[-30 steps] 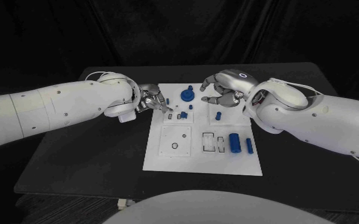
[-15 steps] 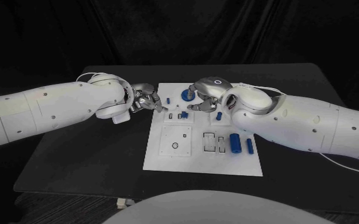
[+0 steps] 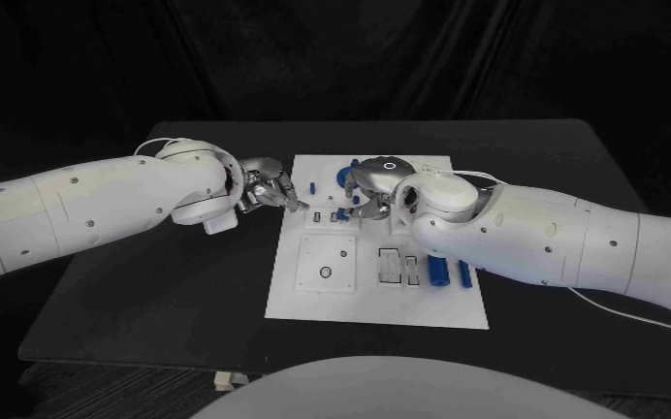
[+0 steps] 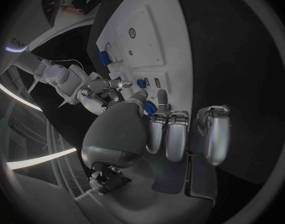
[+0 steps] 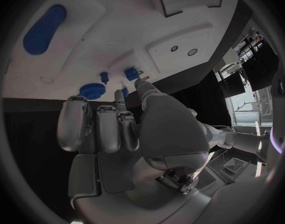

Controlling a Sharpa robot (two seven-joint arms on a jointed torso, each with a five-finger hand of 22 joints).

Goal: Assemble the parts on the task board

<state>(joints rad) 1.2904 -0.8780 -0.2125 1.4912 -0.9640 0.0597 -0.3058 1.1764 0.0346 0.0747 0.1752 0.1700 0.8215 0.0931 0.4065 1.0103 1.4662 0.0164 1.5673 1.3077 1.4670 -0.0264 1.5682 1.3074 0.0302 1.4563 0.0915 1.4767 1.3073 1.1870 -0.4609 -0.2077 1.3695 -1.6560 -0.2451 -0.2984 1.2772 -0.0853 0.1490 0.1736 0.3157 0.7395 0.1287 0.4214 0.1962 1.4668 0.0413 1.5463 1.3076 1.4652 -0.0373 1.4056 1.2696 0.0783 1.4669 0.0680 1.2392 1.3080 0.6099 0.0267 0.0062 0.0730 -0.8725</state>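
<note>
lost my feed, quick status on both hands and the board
Left hand at task board left edge, fingers curled, grip unclear. Right hand over far blue parts, fingertip touching one. Nothing in the way.

- I am seeing my left hand (image 4: 174,129) hanging over the black table (image 4: 242,74), its fingers (image 4: 216,134) curling loosely and holding nothing.
- The white task board (image 4: 174,50) is lying beyond it.
- My right hand (image 4: 105,92) is reaching onto the board from three o'clock, its fingertips sitting at a small blue part (image 4: 141,83).
- More blue parts (image 4: 105,58) are lying toward eleven o'clock.
</note>
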